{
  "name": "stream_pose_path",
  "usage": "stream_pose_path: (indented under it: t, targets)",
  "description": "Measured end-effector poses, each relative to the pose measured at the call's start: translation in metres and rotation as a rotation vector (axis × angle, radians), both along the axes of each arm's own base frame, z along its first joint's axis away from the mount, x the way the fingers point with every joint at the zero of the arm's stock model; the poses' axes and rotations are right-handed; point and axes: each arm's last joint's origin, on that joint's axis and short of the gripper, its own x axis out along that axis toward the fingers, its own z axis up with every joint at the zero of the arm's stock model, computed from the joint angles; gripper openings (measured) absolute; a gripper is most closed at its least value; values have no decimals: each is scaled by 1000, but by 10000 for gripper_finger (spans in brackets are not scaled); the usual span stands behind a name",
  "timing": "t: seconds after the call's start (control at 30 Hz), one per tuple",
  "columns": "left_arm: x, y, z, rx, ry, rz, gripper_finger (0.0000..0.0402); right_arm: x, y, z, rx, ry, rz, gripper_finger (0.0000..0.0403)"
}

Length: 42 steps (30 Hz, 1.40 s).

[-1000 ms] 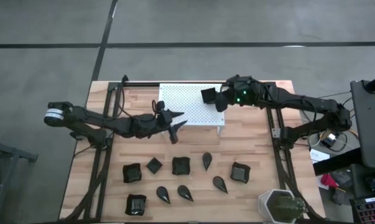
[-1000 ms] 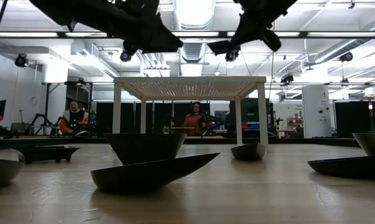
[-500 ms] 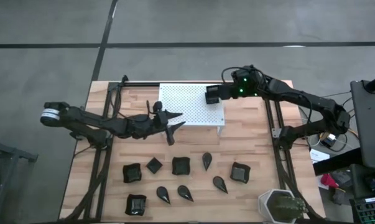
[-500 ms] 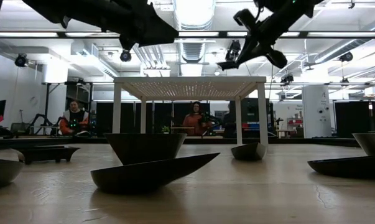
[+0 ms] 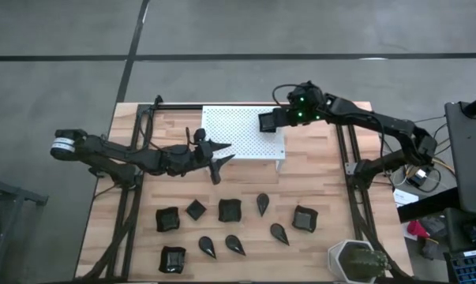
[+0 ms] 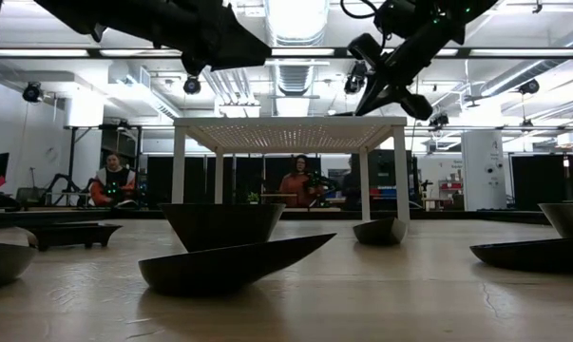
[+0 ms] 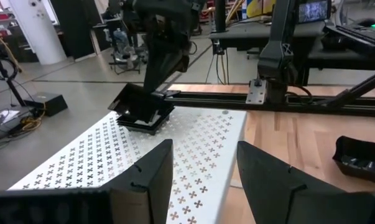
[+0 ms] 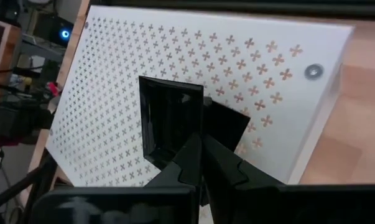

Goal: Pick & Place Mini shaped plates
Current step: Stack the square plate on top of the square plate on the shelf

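Hexagonal pot [image 5: 354, 262] cut by edge

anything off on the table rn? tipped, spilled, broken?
Nothing stands out. The black plates sit in loose rows on the table, none visibly broken. The right gripper holds one square plate above the white stand; the left gripper is open.

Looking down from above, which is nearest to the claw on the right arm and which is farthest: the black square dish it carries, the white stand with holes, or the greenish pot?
From the right gripper outward:
1. The square dish, pinched in its fingers over the stand's right end.
2. The white stand, directly under it at the table's back.
3. The pot, far off at the front right corner.
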Motion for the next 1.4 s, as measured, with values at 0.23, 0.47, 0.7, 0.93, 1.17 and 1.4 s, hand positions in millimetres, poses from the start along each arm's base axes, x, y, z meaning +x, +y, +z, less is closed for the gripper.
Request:
stream_pose_path:
  t: [0.23, 0.47, 0.7, 0.93, 1.17, 1.4]
  targets:
    - [0, 0, 0, -2, 3, 1, 172, -1, 0, 2, 48, -24, -30, 8]
    - [0, 0, 0, -6, 1, 1, 172, -1, 0, 2, 66, -31, -38, 8]
    - [0, 0, 0, -6, 1, 2, 172, -1, 0, 2, 77, -35, -48, 9]
    - [0, 0, 0, -6, 1, 2, 172, -1, 0, 2, 72, -34, -44, 14]
    - [0, 0, 0, -5, 1, 2, 172, -2, 1, 1, 85, -33, -53, 68]
    - [0, 0, 0, -5, 2, 2, 172, -5, 7, 8, 97, -68, -13, 109]
